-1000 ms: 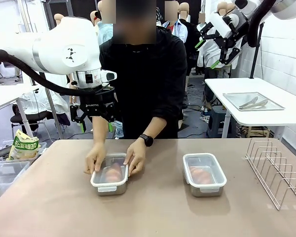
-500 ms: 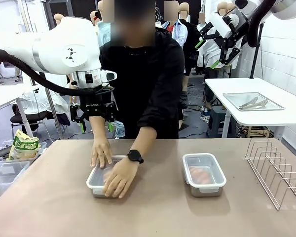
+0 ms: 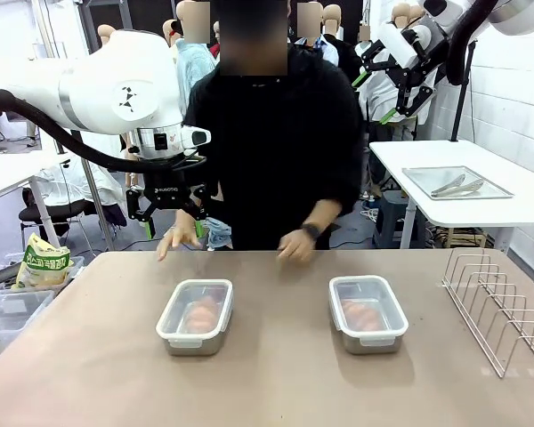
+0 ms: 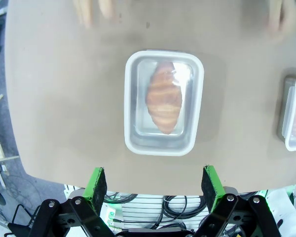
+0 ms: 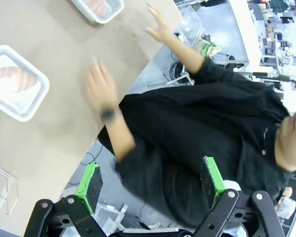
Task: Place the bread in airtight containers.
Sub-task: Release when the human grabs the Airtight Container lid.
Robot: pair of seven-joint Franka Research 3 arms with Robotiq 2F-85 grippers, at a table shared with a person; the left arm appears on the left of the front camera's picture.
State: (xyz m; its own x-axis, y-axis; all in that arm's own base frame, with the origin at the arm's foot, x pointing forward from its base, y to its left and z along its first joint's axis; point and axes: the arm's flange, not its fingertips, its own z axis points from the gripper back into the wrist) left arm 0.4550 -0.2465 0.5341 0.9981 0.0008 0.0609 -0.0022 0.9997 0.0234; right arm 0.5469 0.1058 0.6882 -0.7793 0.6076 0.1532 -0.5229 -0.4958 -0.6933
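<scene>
Below the left pincer [image 4: 154, 185], hanging wide open, hands [image 3: 296, 244] are lifting off the lidded pan [image 3: 196, 316]; both croissants [image 4: 164, 97] are sealed in, so boxing looks finished. Right pincer [image 5: 150, 183] is idling open overhead.

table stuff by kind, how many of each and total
steel containers with clear lids: 2 (left, right)
croissants: 2 (one inside each, and)
wire rack: 1
total: 5
</scene>
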